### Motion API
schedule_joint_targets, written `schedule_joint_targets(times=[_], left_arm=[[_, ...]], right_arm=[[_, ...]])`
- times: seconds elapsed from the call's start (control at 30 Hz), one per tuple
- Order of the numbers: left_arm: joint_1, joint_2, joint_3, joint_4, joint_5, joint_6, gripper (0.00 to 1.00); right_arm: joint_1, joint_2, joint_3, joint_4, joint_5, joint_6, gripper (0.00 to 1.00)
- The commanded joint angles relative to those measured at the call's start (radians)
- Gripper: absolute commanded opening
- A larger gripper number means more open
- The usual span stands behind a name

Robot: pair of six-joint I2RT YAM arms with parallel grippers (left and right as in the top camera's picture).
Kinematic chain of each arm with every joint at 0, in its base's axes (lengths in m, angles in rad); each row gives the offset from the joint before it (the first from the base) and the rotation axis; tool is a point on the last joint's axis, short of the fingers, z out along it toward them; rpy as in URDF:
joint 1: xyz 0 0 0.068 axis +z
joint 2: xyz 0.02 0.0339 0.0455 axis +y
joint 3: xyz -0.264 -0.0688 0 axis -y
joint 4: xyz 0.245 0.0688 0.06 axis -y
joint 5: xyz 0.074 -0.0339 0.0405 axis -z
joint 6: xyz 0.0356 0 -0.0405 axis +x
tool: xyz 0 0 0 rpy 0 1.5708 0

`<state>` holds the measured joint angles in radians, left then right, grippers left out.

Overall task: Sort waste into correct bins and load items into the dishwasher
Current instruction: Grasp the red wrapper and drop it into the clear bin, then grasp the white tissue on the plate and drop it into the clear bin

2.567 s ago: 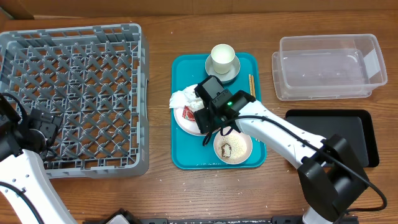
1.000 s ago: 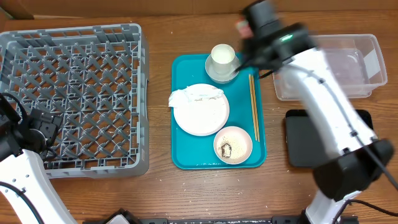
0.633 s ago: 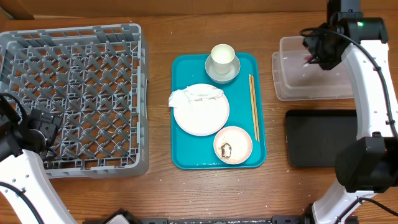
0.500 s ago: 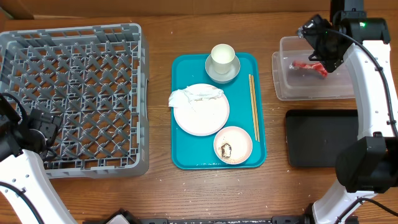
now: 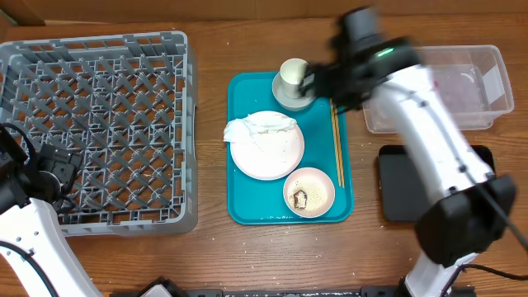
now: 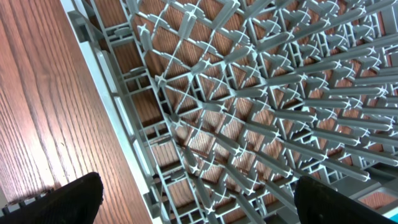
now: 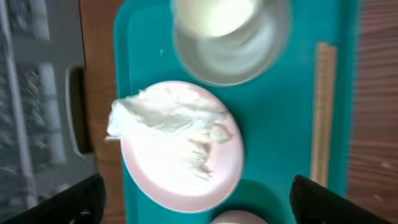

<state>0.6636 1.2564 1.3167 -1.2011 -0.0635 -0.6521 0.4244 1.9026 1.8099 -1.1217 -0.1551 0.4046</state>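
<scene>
A white plate (image 5: 268,153) lies on the teal tray with a crumpled white napkin (image 5: 252,128) at its upper left. A small white cup (image 5: 294,73) stands in a grey-green bowl (image 5: 299,99). The pinkish bowl (image 5: 309,191) holds rice and a brown scrap (image 5: 301,198). My right gripper (image 5: 320,78) is blurred beside the cup, open and empty. In the right wrist view it (image 7: 198,202) hangs above the plate (image 7: 186,168) and napkin (image 7: 165,121). My left gripper (image 6: 202,196) stands open over the grey dishwasher crate's (image 5: 99,124) left edge. The red wrapper is hidden.
The clear tub (image 5: 488,82) sits at the far right, partly behind my blurred right arm, with the black tray (image 5: 393,188) below it. Wooden chopsticks (image 5: 336,153) lie along the right side of the teal tray (image 5: 247,210).
My right gripper carried the red wrapper to the clear tub, opened and dropped it there, then swung back left to the cup end of the teal tray. The left arm has not moved.
</scene>
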Motion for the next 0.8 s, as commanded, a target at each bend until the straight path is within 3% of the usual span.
schedule_joint_targets(times=[0.0,0.17,0.53,0.67,0.77], left_arm=[[0.004,-0.013,0.023,0.001,0.002,-0.006,1.0],[0.004,-0.013,0.023,0.001,0.002,-0.006,1.0],[0.004,-0.013,0.023,0.001,0.002,-0.006,1.0],[0.004,-0.013,0.022,0.001,0.002,-0.006,1.0],[0.004,-0.013,0.023,0.001,0.002,-0.006,1.0]], right_arm=[[0.143,-0.024,-0.109,0.068,0.228,-0.027,0.97],[0.259,-0.006,-0.254,0.235,0.293,-0.019,0.97],[0.27,0.14,-0.28,0.341,0.276,0.015,0.89],[0.27,0.193,-0.28,0.336,0.267,0.037,0.82],[0.27,0.206,-0.28,0.335,0.267,0.057,0.63]])
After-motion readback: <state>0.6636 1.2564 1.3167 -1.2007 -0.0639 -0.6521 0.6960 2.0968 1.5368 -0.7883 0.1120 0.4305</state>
